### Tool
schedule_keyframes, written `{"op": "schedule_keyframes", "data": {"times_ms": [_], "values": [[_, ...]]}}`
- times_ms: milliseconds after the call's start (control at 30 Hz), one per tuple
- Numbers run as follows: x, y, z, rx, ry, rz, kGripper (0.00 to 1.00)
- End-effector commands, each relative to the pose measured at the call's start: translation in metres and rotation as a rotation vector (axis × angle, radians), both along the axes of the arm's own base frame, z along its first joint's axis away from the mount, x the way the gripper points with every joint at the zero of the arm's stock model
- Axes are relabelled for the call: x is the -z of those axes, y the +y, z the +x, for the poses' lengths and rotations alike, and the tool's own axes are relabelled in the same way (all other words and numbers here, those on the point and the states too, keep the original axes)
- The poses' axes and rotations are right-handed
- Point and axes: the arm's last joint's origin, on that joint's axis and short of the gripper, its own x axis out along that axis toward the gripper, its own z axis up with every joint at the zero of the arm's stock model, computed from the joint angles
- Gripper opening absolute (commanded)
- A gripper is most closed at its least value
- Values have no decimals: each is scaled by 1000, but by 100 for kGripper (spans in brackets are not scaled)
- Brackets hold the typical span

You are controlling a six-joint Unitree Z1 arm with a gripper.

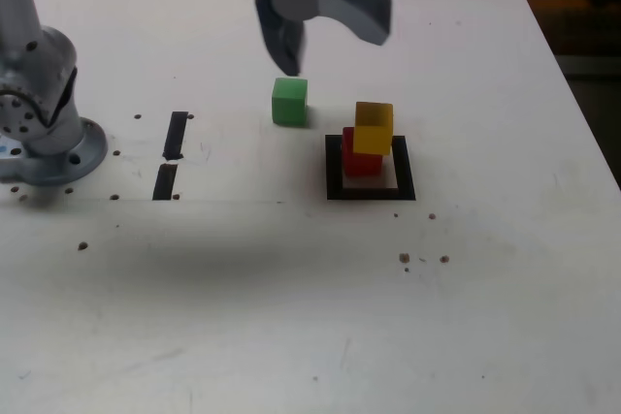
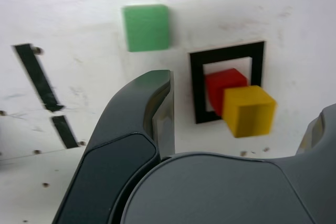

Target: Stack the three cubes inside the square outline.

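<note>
The yellow cube (image 1: 374, 128) (image 2: 248, 110) sits askew on top of the red cube (image 1: 361, 160) (image 2: 223, 88), both inside the black square outline (image 1: 335, 170) (image 2: 196, 94). The green cube (image 1: 289, 101) (image 2: 146, 27) rests on the table, apart from the outline, to the exterior view's left of it and slightly farther back. My gripper (image 1: 325, 31) (image 2: 239, 124) hangs above the table behind the cubes, open, with nothing between its fingers (image 2: 160, 111). It touches no cube.
Two short black tape strips (image 1: 176, 135) (image 1: 165, 181) lie at the exterior view's left, near the arm's grey base (image 1: 39, 133). The white table's edge (image 1: 572, 75) runs down the exterior view's right. Small dark holes dot the surface.
</note>
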Motion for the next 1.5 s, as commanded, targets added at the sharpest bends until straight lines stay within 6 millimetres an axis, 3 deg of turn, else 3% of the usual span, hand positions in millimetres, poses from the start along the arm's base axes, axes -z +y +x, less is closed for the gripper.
{"op": "schedule_keyframes", "data": {"times_ms": [0,567,1100,1467], "values": [[-1,4,-6,-6,10,10,100],[27,45,-17,6,153,24,99],[80,63,10,23,227,-31,99],[100,71,11,23,250,-74,98]]}}
